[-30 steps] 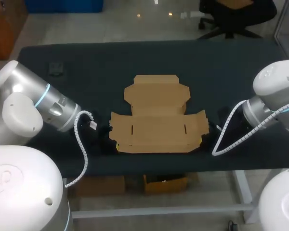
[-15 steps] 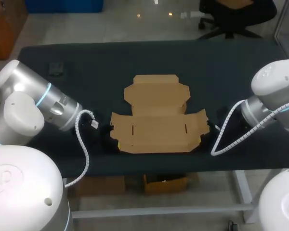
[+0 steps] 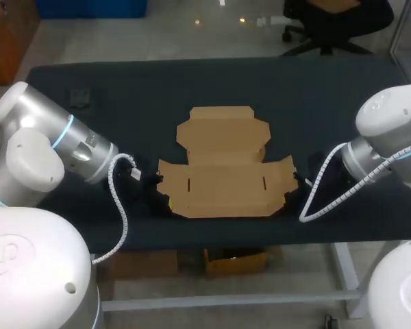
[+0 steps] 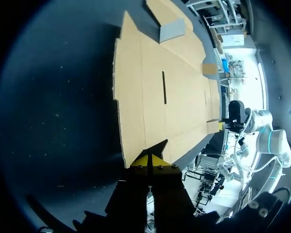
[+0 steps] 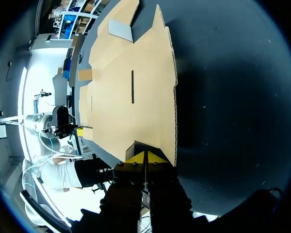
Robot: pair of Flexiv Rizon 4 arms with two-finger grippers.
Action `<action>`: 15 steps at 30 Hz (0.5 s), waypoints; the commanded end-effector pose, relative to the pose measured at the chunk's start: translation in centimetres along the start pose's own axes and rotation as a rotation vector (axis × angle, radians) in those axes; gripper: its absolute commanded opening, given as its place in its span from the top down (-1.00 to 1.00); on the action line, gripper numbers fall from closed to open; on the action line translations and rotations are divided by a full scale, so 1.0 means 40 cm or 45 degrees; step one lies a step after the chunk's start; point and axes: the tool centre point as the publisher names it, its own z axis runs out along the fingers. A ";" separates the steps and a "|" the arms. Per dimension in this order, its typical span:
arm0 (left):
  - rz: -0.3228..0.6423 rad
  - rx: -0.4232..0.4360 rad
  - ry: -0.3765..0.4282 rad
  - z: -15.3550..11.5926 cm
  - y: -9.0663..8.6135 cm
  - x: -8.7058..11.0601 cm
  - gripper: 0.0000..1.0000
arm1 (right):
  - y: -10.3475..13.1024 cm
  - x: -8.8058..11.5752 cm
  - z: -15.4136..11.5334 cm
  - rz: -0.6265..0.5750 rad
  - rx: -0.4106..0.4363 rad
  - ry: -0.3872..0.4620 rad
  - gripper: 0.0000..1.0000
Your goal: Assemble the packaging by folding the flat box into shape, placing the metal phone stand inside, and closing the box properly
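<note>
A flat, unfolded brown cardboard box lies in the middle of the dark table, with its lid panel on the far side. My left gripper sits low at the box's front left corner. In the left wrist view its yellow tips are pressed together and rest over the cardboard edge. My right gripper sits at the front right corner. It is shut too, its tips at the cardboard edge. I cannot make out a metal phone stand for certain.
A small dark object lies near the far left corner of the table. The box lies close to the table's front edge. My arms' white coiled cables hang beside the box's two front corners.
My left gripper has edged slightly inward toward the box's front left corner; the right one has stayed still. The box has barely shifted.
</note>
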 end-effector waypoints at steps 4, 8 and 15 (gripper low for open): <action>0.002 0.004 -0.038 0.000 -0.001 0.020 1.00 | -0.009 0.011 0.001 -0.008 -0.004 -0.020 1.00; 0.012 0.018 -0.057 -0.002 0.003 0.033 1.00 | -0.015 0.019 0.005 -0.011 -0.012 -0.042 1.00; 0.019 0.050 -0.084 -0.006 0.007 0.048 1.00 | -0.022 0.030 0.014 -0.019 -0.009 -0.062 1.00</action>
